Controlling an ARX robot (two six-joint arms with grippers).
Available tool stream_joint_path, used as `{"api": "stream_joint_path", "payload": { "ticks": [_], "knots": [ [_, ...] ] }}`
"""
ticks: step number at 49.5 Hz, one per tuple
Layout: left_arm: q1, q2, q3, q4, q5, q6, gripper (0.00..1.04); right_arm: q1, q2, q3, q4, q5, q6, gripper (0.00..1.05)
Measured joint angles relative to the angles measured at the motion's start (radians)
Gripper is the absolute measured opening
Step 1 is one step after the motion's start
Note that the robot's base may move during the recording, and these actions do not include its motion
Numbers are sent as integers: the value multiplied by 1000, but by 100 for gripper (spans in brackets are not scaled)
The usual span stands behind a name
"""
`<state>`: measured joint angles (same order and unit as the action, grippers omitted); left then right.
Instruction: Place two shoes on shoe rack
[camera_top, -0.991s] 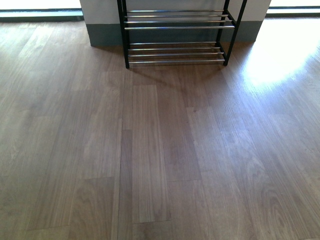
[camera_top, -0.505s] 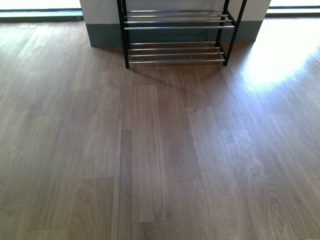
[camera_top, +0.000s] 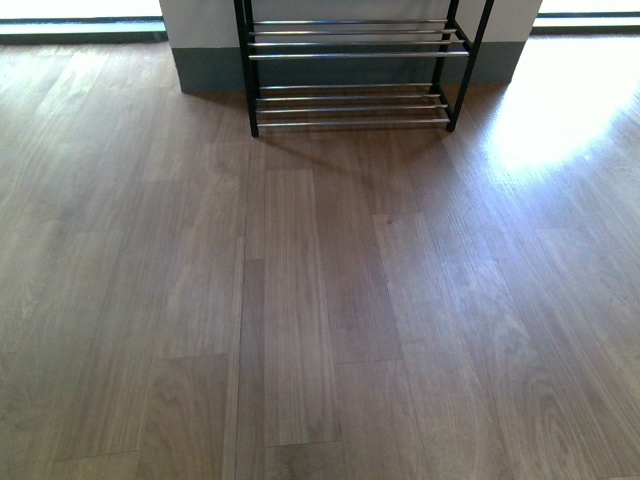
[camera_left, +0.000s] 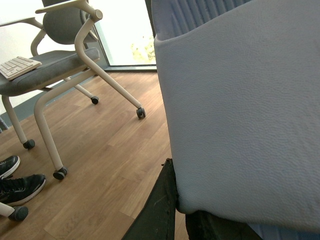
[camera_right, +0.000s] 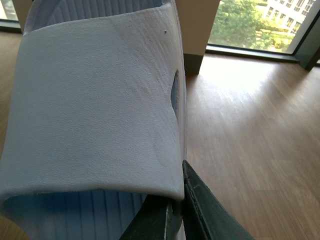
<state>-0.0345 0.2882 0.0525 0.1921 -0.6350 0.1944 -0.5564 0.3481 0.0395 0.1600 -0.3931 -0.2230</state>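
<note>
The shoe rack (camera_top: 352, 62), black frames with chrome rods, stands against the wall at the far end of the wooden floor in the front view; both tiers that show are bare. Neither arm nor any shoe appears in that view. In the left wrist view a pale blue-grey slipper (camera_left: 240, 100) fills most of the frame, and my left gripper (camera_left: 177, 212) is shut on the edge of its strap. In the right wrist view a matching pale slipper (camera_right: 95, 105) with a ribbed insole is held the same way, my right gripper (camera_right: 175, 212) shut on its strap edge.
An office chair (camera_left: 65, 65) on castors stands on the floor in the left wrist view, a keyboard (camera_left: 17, 66) lying on its seat. Black sneakers (camera_left: 17, 185) lie near its base. A grey-based wall pillar (camera_top: 210, 60) backs the rack. Windows (camera_right: 250, 22) line the room.
</note>
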Motion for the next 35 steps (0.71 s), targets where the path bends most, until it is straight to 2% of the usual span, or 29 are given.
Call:
{"api": "stream_joint_path", "payload": {
  "ticks": [35],
  "knots": [
    [0, 0, -1, 1, 0, 0, 2, 0, 0, 0, 0, 0, 0, 2]
  ]
}}
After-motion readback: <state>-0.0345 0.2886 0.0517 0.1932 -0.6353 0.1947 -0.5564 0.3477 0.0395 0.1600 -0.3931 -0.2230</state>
